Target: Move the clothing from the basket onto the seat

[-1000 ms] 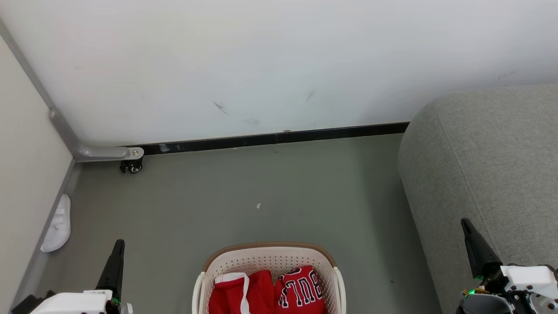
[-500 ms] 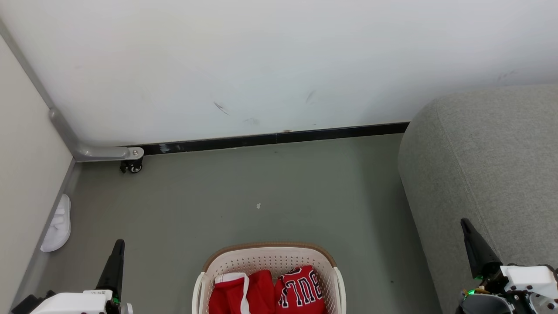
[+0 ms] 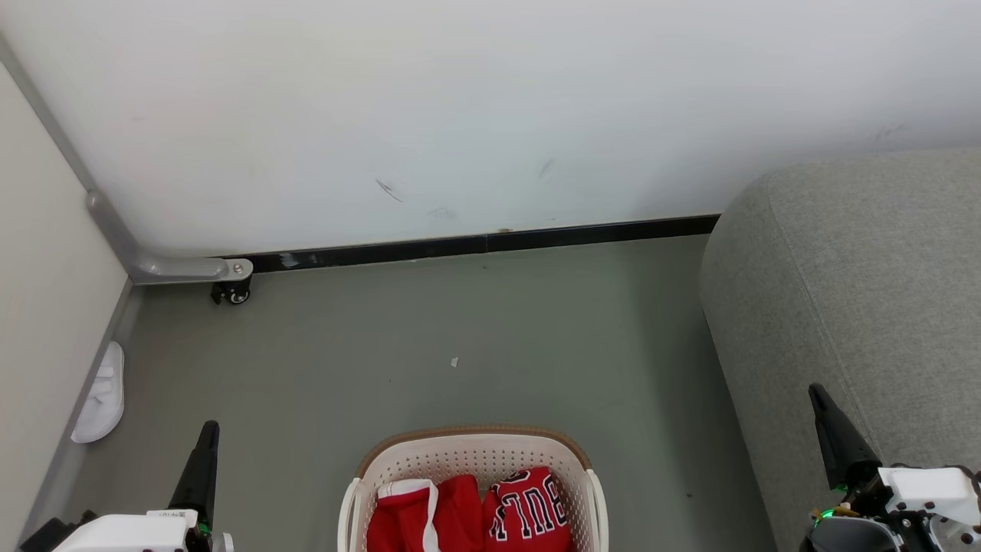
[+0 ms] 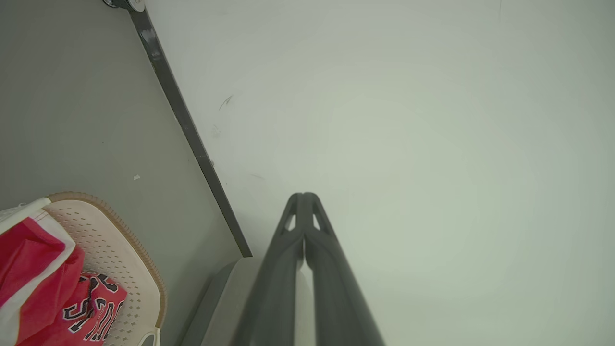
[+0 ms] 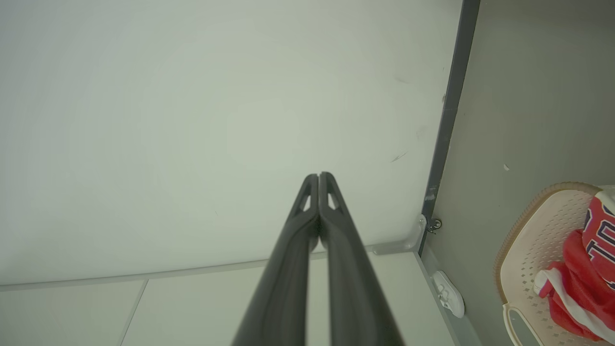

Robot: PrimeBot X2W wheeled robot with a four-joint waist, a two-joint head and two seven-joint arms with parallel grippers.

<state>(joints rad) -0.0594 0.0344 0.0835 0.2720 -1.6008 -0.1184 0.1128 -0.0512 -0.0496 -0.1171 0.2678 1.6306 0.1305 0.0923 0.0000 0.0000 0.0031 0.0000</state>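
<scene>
Clothing [image 3: 460,512] lay in the basket [image 3: 467,458], at the bottom middle of the head view: two red pieces, the shorts [image 3: 414,523] on the left and the jersey [image 3: 529,507] on the right, touching each other. The grey seat [image 3: 866,291] stood to the right of the basket, apart from it, with a strip of floor [image 3: 490,330] between them. In the head view the left gripper [image 3: 208,431] and the right gripper [image 3: 817,394] each looked like one dark spike. The two wrist views showed more exactly that each pair of fingers [image 4: 276,278] was pressed together and held nothing. The right gripper stood in front of the side of the seat. One white slipper [image 3: 102,395] lay by the pale panel [image 3: 46,268] on the left, one small caster wheel [image 3: 232,293] stood at the corner, and one pale scrap [image 3: 454,362] lay on the floor beyond the basket
</scene>
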